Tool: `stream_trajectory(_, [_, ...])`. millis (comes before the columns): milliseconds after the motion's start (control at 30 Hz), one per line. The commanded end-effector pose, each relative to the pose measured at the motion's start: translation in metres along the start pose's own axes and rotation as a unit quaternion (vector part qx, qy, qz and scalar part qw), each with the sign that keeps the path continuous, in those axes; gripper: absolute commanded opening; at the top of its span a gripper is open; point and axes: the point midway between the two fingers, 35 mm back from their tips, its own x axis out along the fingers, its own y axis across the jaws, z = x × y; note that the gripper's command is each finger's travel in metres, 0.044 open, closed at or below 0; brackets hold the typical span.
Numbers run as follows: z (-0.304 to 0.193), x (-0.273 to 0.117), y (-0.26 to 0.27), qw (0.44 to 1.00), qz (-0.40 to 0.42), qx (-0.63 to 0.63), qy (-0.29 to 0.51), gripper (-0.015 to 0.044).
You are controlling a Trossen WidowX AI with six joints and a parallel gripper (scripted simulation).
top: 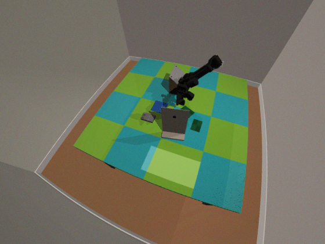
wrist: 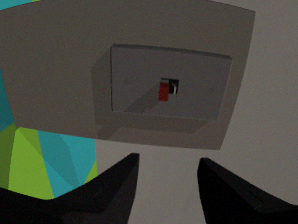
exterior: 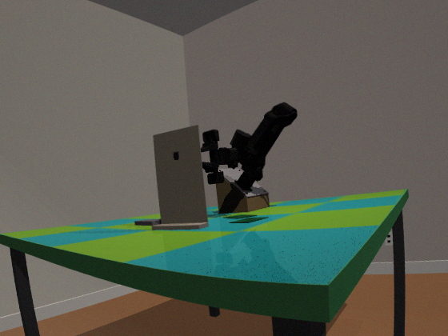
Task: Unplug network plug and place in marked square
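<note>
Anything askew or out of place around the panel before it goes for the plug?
Nothing stands out. The panel stands upright on its base, the red plug sits in its socket, and the gripper faces it with its fingers apart, touching nothing.

Count on inspection: one desk (exterior: 280,256) with a checkered top. One upright panel (top: 173,123) carrying one socket plate (wrist: 169,90) and one red plug (wrist: 164,90). One arm (exterior: 264,140) with one claw (wrist: 166,205), two fingers. Four flat patches: one blue (top: 159,106), two dark green (top: 196,125), one grey (top: 148,117). One pale marked square (top: 173,167).
</note>
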Motion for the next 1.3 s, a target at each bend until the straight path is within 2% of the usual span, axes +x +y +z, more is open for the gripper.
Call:
stream_trajectory(0, [0.004, 0.012, 0.0, 1.0, -0.004, 0.0, -0.002, 0.0156])
stream_trajectory(200, [0.009, 0.032, 0.001, 1.0, -0.01, 0.0, -0.006, 0.0156])
stream_trajectory(1267, [0.021, 0.075, -0.001, 1.0, -0.011, 0.001, -0.007, 0.0156])
